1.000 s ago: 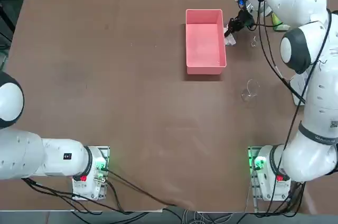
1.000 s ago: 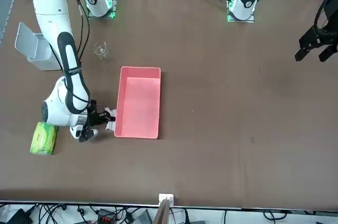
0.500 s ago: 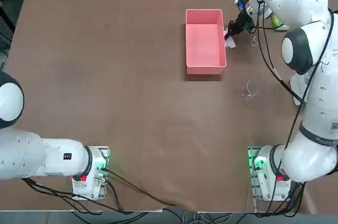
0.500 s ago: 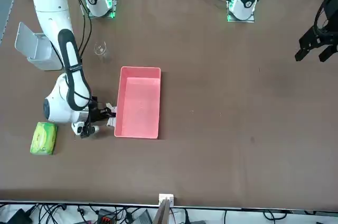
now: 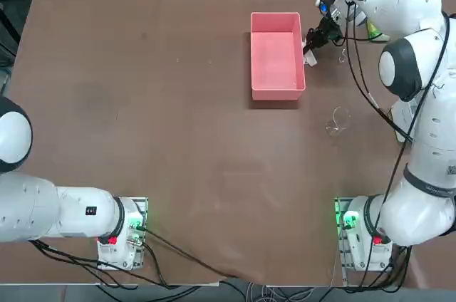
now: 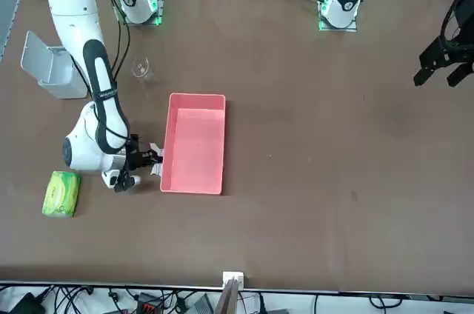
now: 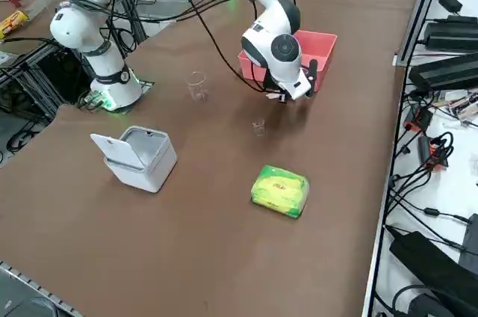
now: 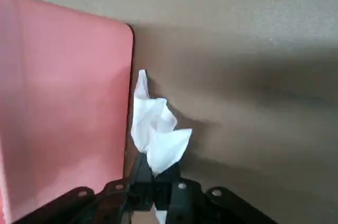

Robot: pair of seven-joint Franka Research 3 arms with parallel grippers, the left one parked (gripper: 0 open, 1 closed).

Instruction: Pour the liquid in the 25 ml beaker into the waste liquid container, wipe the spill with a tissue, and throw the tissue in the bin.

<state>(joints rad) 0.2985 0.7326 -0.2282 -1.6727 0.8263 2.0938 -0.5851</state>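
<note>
Tissue (image 8: 157, 129) pinched in right end effector (image 8: 154, 182), beside waste liquid container (image 8: 63, 102) wall, bare table (image 5: 157, 117) around.

Over the last second my right gripper (image 5: 311, 43), clamped on the tissue (image 8: 156, 130), has slid along the outer wall of the waste liquid container (image 5: 276, 81) toward the table's near edge in the top view. The tissue dragged with it over the table (image 5: 178, 138).
</note>
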